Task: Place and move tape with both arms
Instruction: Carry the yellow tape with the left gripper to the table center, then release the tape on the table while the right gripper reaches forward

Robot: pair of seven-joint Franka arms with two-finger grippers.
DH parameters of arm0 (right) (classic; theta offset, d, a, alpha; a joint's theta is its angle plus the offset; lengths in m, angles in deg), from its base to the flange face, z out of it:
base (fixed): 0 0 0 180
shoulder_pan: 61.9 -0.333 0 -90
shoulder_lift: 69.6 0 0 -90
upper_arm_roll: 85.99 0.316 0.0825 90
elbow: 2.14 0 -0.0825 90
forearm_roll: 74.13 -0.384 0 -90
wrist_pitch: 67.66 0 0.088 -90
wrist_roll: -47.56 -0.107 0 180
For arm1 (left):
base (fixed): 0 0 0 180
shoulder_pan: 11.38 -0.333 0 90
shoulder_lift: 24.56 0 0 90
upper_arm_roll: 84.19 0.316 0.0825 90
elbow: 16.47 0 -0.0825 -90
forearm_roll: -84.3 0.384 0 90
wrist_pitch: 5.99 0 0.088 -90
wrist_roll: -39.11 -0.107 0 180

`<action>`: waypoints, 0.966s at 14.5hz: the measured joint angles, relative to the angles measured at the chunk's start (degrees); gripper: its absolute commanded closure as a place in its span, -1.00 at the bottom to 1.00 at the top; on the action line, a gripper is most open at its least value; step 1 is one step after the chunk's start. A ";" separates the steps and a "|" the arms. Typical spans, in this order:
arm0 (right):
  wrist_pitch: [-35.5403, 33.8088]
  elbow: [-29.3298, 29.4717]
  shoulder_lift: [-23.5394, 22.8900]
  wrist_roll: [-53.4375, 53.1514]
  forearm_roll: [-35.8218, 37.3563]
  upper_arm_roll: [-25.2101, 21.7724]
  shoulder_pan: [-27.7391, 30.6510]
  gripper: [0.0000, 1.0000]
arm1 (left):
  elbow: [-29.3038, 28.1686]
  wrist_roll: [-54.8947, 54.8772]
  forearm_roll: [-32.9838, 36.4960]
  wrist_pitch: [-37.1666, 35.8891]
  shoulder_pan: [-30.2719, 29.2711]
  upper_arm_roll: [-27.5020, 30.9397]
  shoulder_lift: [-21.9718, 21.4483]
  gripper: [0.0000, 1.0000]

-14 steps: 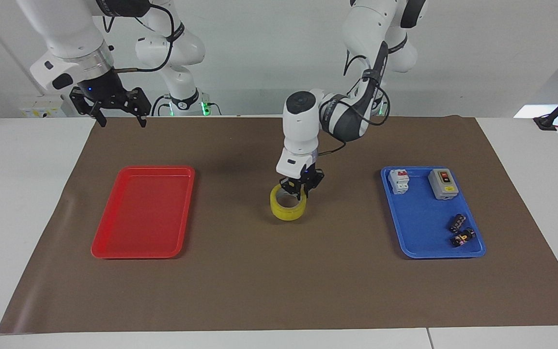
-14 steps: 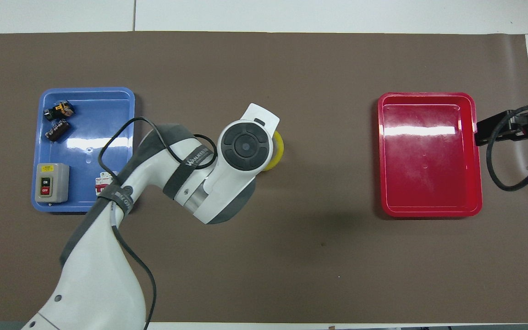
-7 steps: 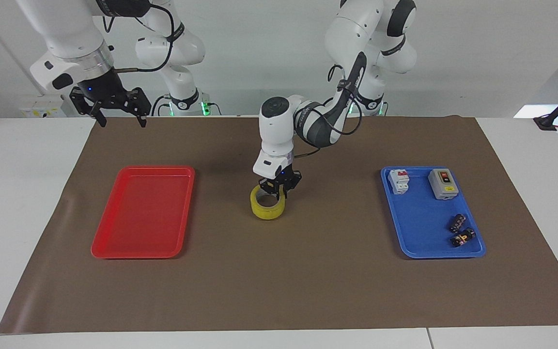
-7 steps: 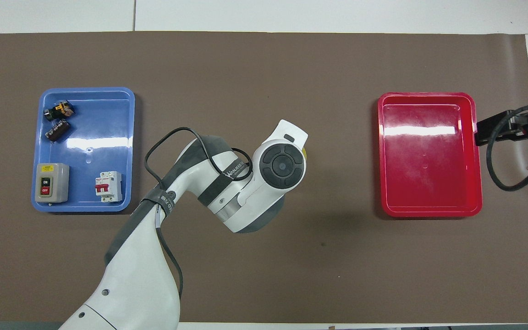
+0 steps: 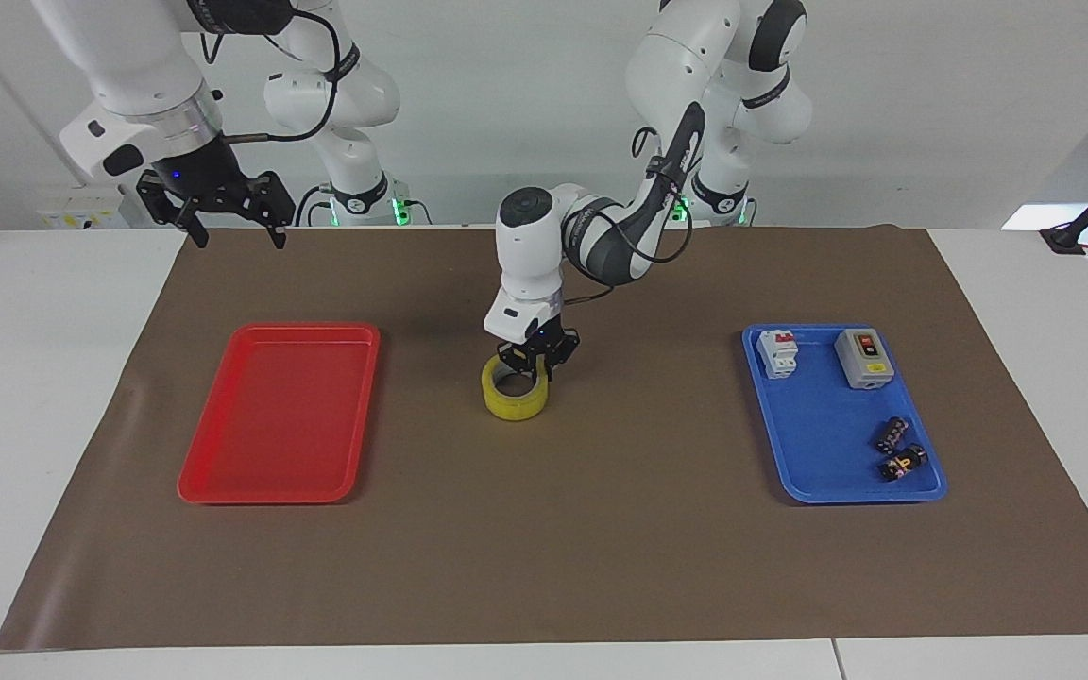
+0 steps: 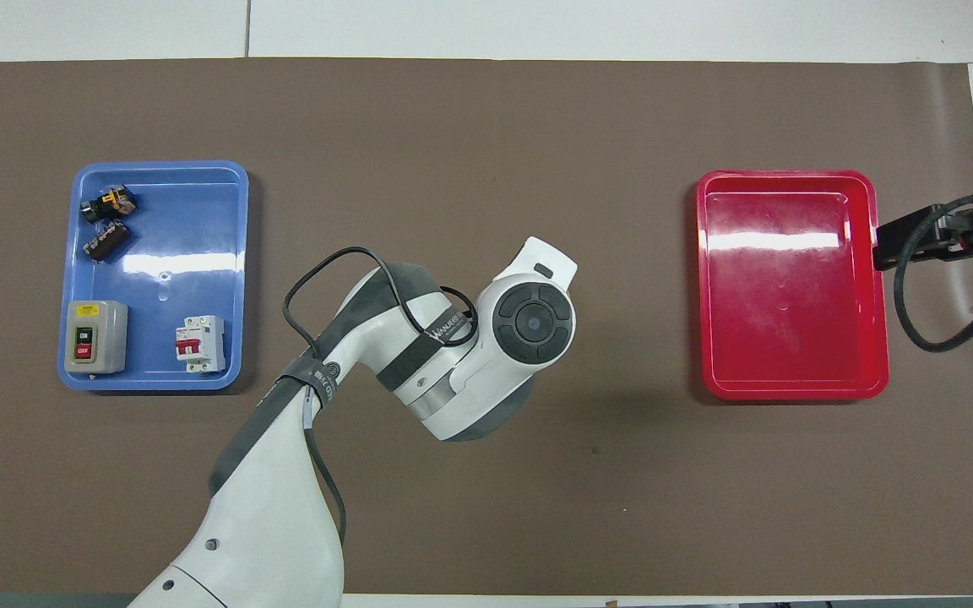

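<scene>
Left gripper (image 5: 535,364) is clenching the tape (image 5: 515,397) mid-desk; it should be lowering it flat before releasing. Right gripper (image 5: 228,222), fingers spread, is waiting.

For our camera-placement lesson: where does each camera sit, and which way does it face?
Facing view: high across the table, looking at the robots; both arms show, left gripper on the tape, right gripper waiting raised.
Overhead view: above the robots' end, looking steeply down; the left arm hides the tape.
Shared: red tray, blue tray.
</scene>
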 measured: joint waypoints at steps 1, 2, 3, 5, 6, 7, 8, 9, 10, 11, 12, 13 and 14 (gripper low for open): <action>0.00 -0.03 0.00 0.00 0.00 0.00 0.00 -1.00 | 0.02 0.00 0.00 -0.08 -0.07 0.16 -0.22 0.33; 0.00 -0.05 0.00 0.00 0.00 0.00 0.00 -1.00 | 0.07 0.00 0.00 -0.36 -0.19 0.43 -0.61 -0.11; 0.00 -0.06 0.00 0.00 0.00 0.00 0.00 -1.00 | 0.08 -0.19 0.01 -0.89 -0.68 0.57 -1.25 -0.65; 0.00 -0.07 0.00 0.00 0.00 0.00 0.00 -1.00 | 0.00 -3.22 0.12 -2.58 -2.76 0.83 -3.33 -1.00; 0.08 -0.09 0.00 0.00 -0.02 0.00 0.00 -1.00 | -0.19 -5.92 0.13 -3.16 -4.25 0.91 -4.70 -1.00; 0.72 -0.23 0.00 0.00 -0.05 0.00 0.00 -1.00 | -0.63 -8.64 0.14 -3.68 -5.97 0.96 -6.29 -1.00; 1.60 -0.48 0.00 0.00 -0.19 0.01 -0.01 -1.00 | -1.28 -10.91 0.14 -4.15 -7.83 1.01 -8.02 -1.00; 1.88 -0.76 -0.01 0.00 -0.64 0.08 -0.03 -1.00 | -1.86 -12.68 0.14 -5.19 -9.67 1.05 -9.69 -1.00; 2.01 -1.01 -0.02 0.00 -1.32 0.23 -0.22 -1.00 | -2.25 -14.27 0.14 -6.55 -11.40 1.07 -11.24 -1.00; 2.23 -1.19 -0.14 0.00 -1.84 0.33 -1.14 -1.00 | -2.46 -16.06 0.14 -8.17 -13.26 1.11 -12.83 -1.00; 2.73 -1.34 -0.50 0.00 -2.04 0.43 -2.85 -1.00 | -2.55 -18.26 0.14 -9.90 -15.17 1.12 -14.32 -1.00; 3.56 -1.41 -1.27 -0.30 -2.09 0.54 -5.03 -1.00 | -2.60 -20.88 0.14 -11.53 -17.16 1.13 -15.68 -1.00; 4.96 -1.49 -2.44 -1.76 -2.09 0.63 -7.46 -1.00 | -2.64 -23.70 -0.36 -12.67 -19.19 1.15 -16.88 -1.00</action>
